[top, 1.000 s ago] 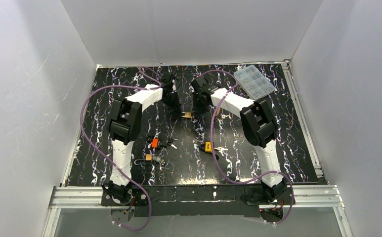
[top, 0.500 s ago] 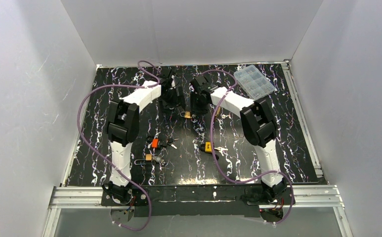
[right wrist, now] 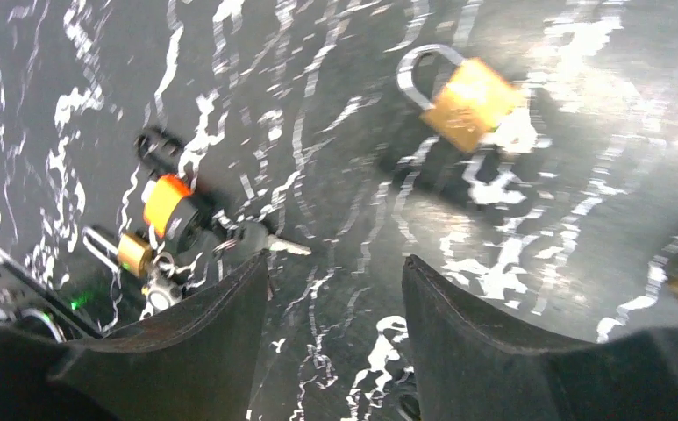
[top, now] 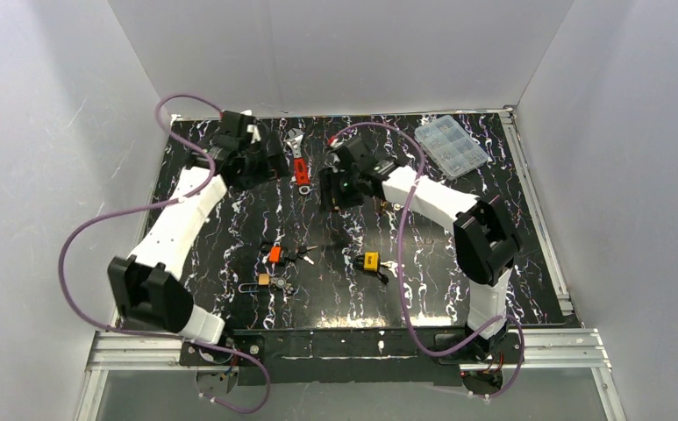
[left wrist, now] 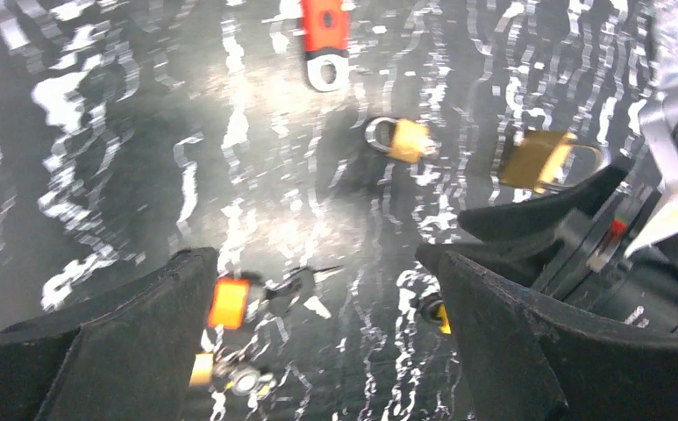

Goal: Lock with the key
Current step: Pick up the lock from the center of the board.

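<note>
Item one: the brass padlock [right wrist: 465, 103] is lying on the black marbled table [top: 528, 263], its shackle pointing up-left in the right wrist view, and nothing is gripping it. The right gripper [right wrist: 335, 263] is hanging near it with its fingers standing apart and holding nothing. We are logging the left gripper [left wrist: 317, 263] as spread wide, also empty, toward the table's far left. We are also noting an orange padlock [top: 274, 254], a yellow padlock [top: 370, 260], a red-handled wrench [top: 301, 169] and a clear parts box [top: 451, 145].
</note>
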